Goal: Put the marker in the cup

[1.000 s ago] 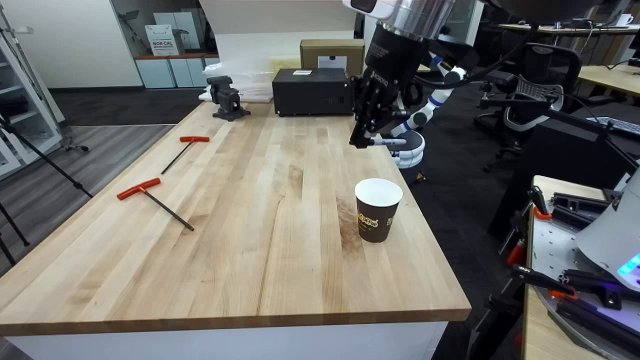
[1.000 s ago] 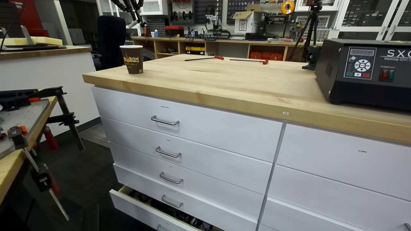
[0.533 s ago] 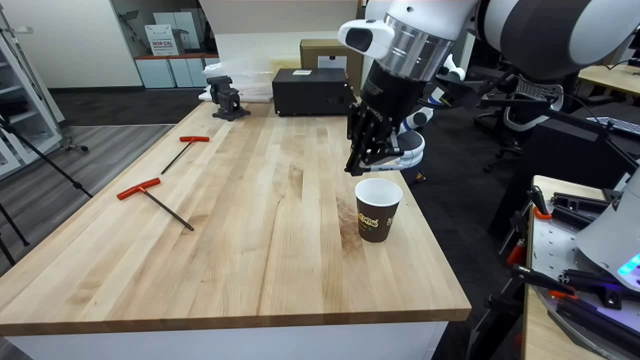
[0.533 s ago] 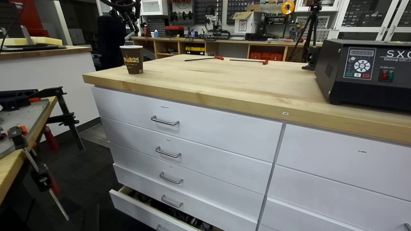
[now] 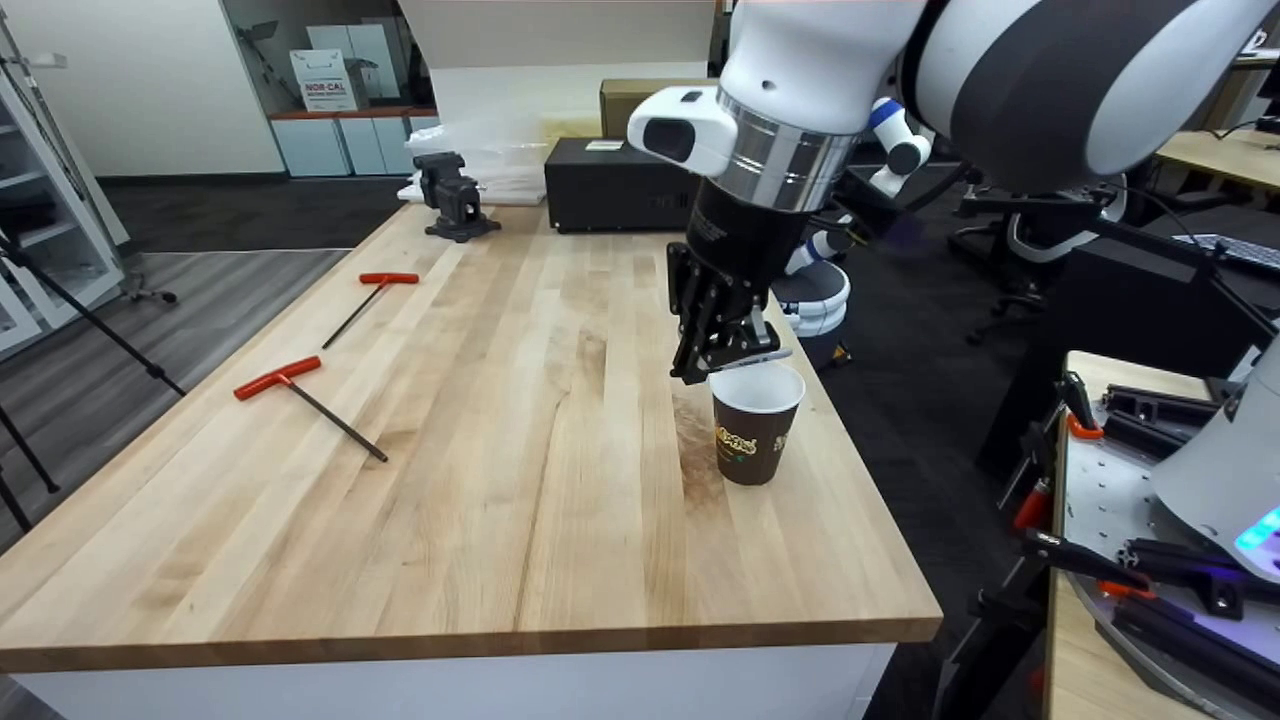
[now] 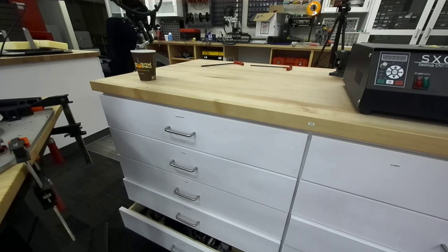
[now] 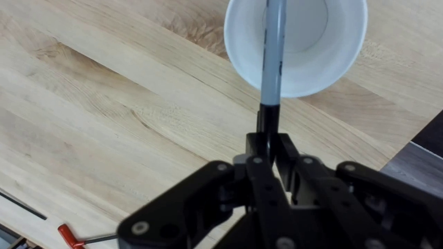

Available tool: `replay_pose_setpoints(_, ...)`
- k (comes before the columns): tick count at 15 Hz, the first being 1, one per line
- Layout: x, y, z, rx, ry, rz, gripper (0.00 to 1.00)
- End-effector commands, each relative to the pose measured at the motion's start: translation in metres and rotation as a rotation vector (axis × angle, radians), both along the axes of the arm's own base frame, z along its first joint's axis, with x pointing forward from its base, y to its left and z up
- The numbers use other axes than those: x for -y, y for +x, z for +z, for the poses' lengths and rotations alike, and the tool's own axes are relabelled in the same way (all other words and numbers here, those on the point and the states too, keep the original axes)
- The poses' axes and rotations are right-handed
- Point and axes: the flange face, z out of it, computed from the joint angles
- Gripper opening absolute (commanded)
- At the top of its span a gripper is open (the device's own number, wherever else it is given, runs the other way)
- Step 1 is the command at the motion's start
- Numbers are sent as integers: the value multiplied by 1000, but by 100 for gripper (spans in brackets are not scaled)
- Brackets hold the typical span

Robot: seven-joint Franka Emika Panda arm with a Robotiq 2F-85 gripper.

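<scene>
The wrist view cuts off the far end of the marker [image 7: 273, 62], whose grey barrel passes over the near rim of the paper coffee cup [image 7: 322, 74] and hides part of its white inside; the cup's far rim is out of frame too. The black fingers [image 7: 286, 148] pinch the marker by its black end, the contact itself dark and hard to make out. In an exterior view the marker shows as a thin sliver, nearly level across the cup's mouth; whether it touches the rim cannot be told. The arm [image 5: 800, 140] runs out of both exterior views at the top. In an exterior view the frame edge slices the black desktop CNC box [image 6: 371, 98], so its lettering breaks off. The cup stands upright near a corner of the wooden surface [image 5: 600, 520], close to one long edge, with dark floor [image 5: 900, 400] beyond. A broad stretch of plain wood separates it from two red T-handle hex keys [image 5: 277, 378] near the opposite edge; a black bench vise [image 5: 455, 195] sits well apart, at the far end.
</scene>
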Motion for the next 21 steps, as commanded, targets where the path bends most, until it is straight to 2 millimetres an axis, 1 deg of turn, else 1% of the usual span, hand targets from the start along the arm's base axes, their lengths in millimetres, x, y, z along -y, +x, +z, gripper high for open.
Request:
replay_pose_setpoints(1,-6,14,0,-3,-36,-14,5)
replay_pose_setpoints(3,-5,21,-1,-14,-28,-41,5)
replay_pose_setpoints(5,-2,29,3,-15,-14,-67,5)
replay_pose_setpoints(11,11,48,21,14,23,-136,5)
replay_pose_setpoints(15,16,54,32,34,41,-187,5)
replay_pose_setpoints(18,16,54,38,42,39,-236,5)
replay_pose_setpoints(21,15,52,40,40,28,-270,5)
